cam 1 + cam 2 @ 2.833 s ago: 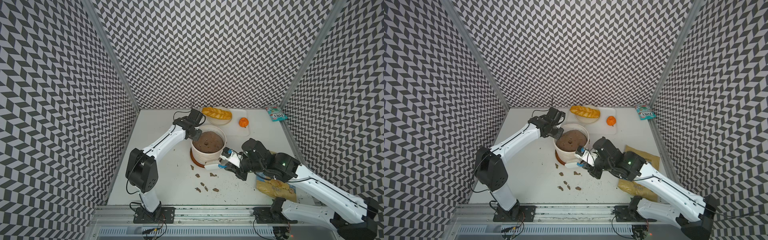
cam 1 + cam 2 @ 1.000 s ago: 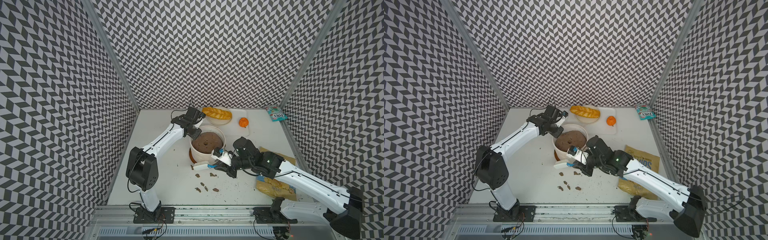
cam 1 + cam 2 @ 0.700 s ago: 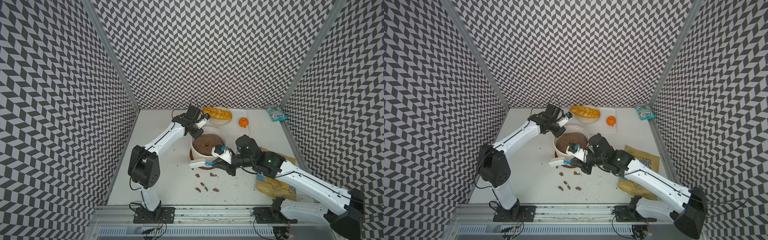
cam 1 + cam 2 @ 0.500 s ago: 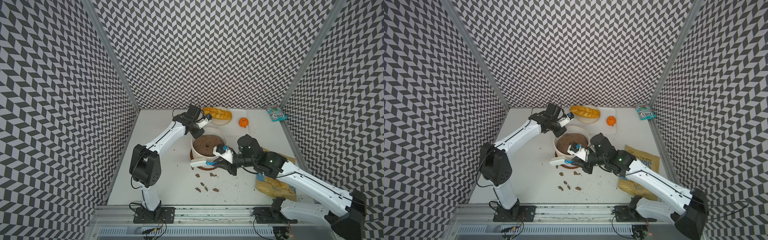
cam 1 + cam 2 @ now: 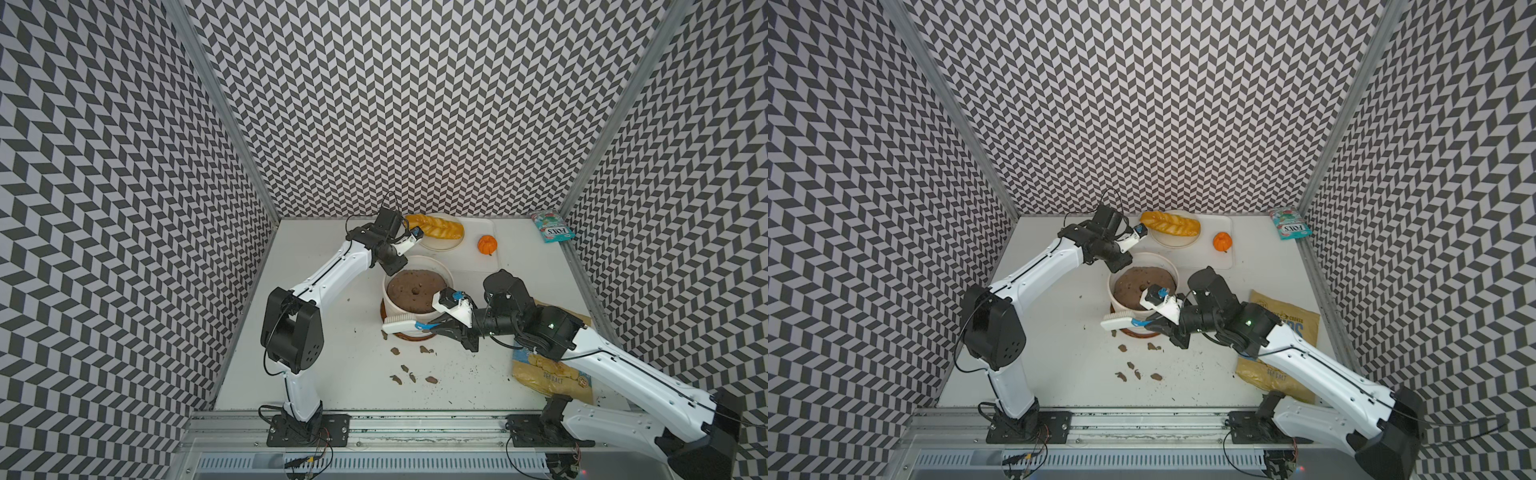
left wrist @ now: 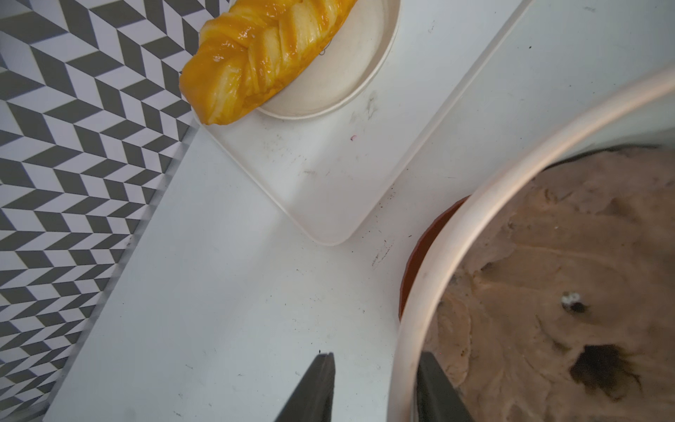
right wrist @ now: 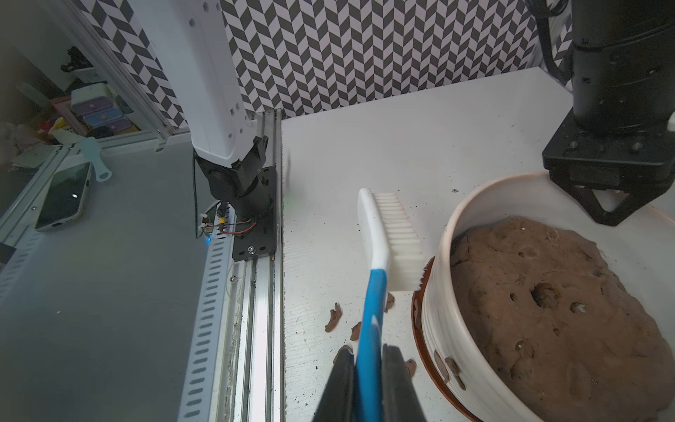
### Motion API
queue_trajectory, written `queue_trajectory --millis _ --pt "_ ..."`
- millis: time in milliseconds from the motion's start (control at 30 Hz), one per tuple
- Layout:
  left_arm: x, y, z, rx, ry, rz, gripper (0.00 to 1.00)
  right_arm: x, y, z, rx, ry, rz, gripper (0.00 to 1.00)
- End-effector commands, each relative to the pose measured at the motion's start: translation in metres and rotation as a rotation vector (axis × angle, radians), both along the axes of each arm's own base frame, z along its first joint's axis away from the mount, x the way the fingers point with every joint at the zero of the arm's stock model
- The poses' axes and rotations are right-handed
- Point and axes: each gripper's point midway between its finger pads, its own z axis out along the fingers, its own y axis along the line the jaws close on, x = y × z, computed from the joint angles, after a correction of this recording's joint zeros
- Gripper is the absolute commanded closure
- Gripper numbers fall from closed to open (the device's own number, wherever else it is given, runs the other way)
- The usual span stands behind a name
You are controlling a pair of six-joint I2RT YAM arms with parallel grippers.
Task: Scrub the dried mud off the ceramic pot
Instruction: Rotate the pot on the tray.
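The left pincer (image 6: 376, 354), apart, straddles the ceramic pot (image 7: 443, 303) rim, arm outstretched; the right pincer (image 7: 369, 350), held low, clamps the brush (image 7: 391, 234)

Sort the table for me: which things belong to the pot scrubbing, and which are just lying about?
In use: ceramic pot, dried mud on its wall, scrub brush in the right gripper, left gripper straddling the rim.
Lying about: braided pastry on its plate, orange fruit, candy packet, chip bag, tray.

White table (image 5: 332, 374): ceramic pot (image 5: 428, 262); dried mud (image 5: 396, 351); tray (image 5: 471, 259)
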Motion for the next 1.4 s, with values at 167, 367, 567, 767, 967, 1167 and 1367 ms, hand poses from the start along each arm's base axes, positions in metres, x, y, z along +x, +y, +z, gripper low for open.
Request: queue_trajectory --millis 167,367,567,767,967,1167,1367 --pt "-0.008 0.040 0.031 -0.046 0.016 0.383 0.41 -0.003 0.005 0.021 0.091 -0.045 0.035 1.00" --pt "-0.040 0.060 0.037 -0.089 0.079 0.595 0.33 -0.001 0.003 0.024 0.107 -0.048 0.007 1.00" --pt "-0.066 0.063 0.045 -0.198 0.145 0.734 0.44 -0.001 0.001 0.025 0.136 -0.056 -0.015 1.00" --pt "-0.106 0.058 0.036 -0.173 0.216 0.832 0.49 -0.007 -0.004 0.033 0.180 -0.057 -0.020 1.00" --pt "-0.121 0.042 0.026 -0.227 0.270 0.863 0.52 -0.014 -0.007 0.036 0.198 -0.056 -0.004 1.00" --pt "-0.130 0.031 0.008 -0.214 0.309 0.883 0.54 -0.016 -0.008 0.036 0.204 -0.052 -0.001 1.00" --pt "-0.133 0.026 -0.005 -0.211 0.336 0.893 0.63 -0.021 -0.010 0.039 0.222 -0.052 0.010 1.00"
